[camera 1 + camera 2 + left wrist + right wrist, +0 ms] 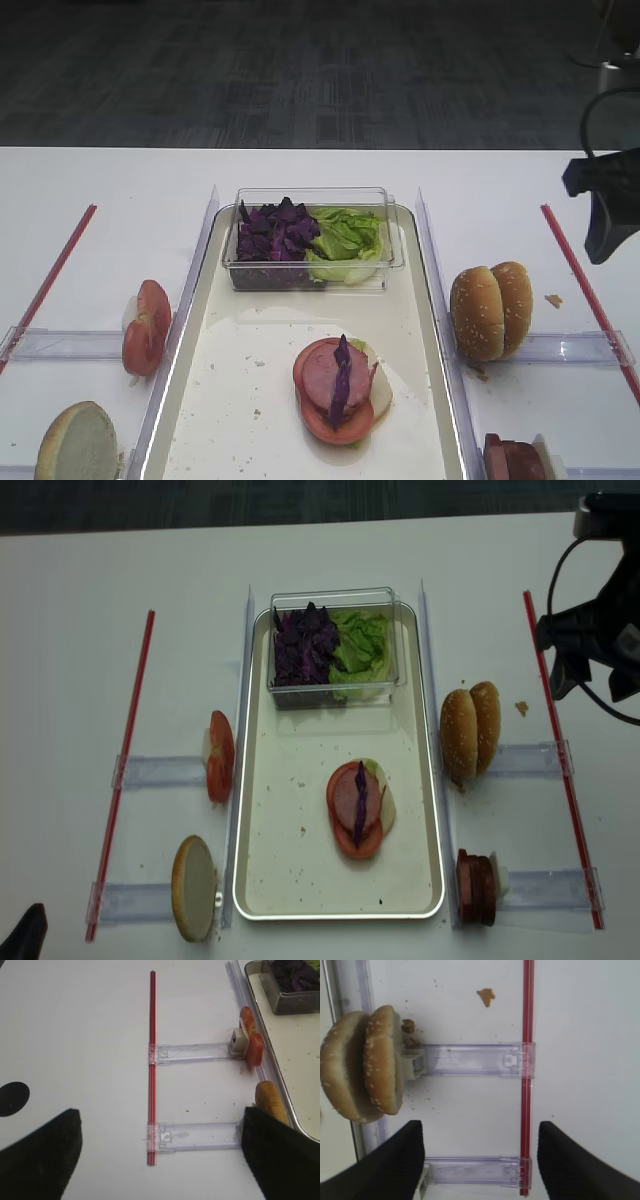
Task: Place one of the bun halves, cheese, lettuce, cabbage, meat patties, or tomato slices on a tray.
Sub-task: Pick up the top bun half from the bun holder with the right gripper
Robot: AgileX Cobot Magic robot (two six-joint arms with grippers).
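Observation:
Two sesame-seeded bun halves [490, 310] [362, 1065] stand on edge side by side, right of the tray [250, 400] [300, 880]. On the tray lies a stack of tomato, meat and a cabbage strip [340, 388]. My right gripper [480, 1160] [603, 225] hovers open and empty above the table, to the right of the buns. My left gripper [157, 1160] is open and empty over the left rack. Tomato slices [147, 325] [250, 1042] and a bun half with a pale cut face [77, 442] [270, 1100] stand left of the tray. Meat patties [476, 885] stand at the right front.
A clear box [310, 240] at the tray's back holds purple cabbage [275, 235] and lettuce [348, 240]. Clear plastic holders [475, 1060] [195, 1052] and red rods [526, 1075] [151, 1060] flank the tray on both sides. A crumb [486, 996] lies near the right rod.

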